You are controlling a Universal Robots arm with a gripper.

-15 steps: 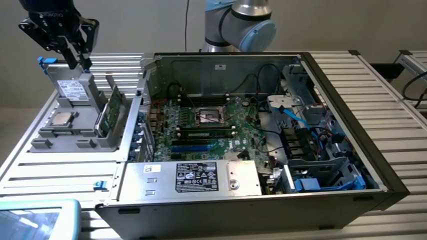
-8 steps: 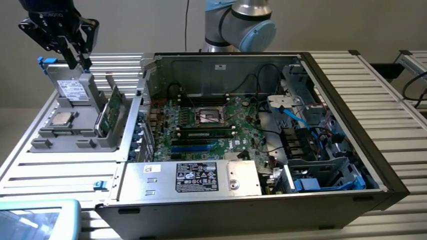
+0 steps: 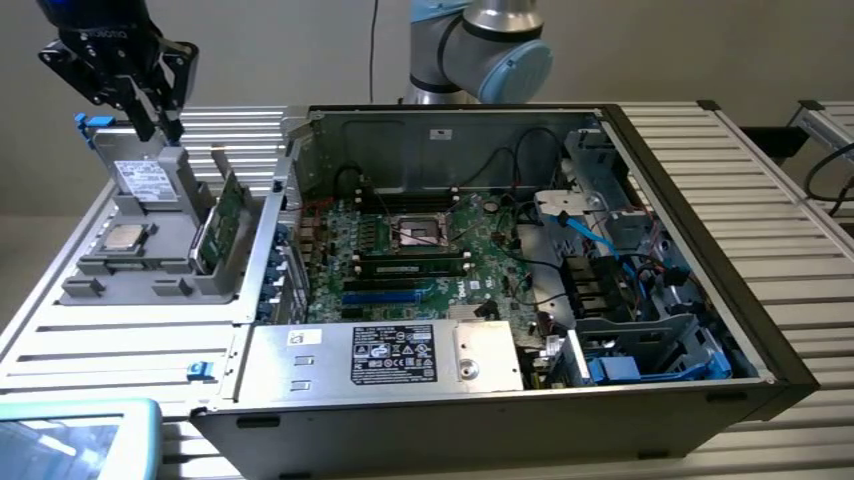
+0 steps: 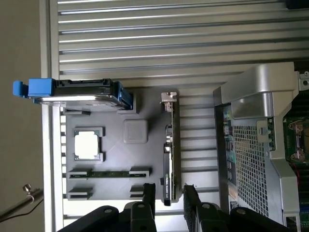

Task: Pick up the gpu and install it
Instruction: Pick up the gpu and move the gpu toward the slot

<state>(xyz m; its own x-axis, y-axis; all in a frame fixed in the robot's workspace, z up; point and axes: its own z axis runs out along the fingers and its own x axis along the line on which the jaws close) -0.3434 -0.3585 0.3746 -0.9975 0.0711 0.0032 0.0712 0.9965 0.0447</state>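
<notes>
Claw (image 3: 156, 128) half open, empty, above gpu (image 3: 220, 225): on edge in tray (image 3: 127, 265), long axis alongside PC case (image 3: 467, 425).

The exterior view looks down at a slant from a raised spot. It stands far enough back to take in the whole open black metal computer case (image 3: 467, 430), the ribbed aluminium table (image 3: 120, 340), the grey plastic parts tray (image 3: 134, 262) and the black two-fingered gripper (image 3: 144, 112) above it. The wrist view looks straight down past the gripper (image 4: 168, 193), much nearer. Both views share the tray below the jaws, the gpu (image 4: 170, 145), a flat green-and-black card in line with the jaws' gap, and the case's perforated grey wall (image 4: 248, 159) beside them.
</notes>
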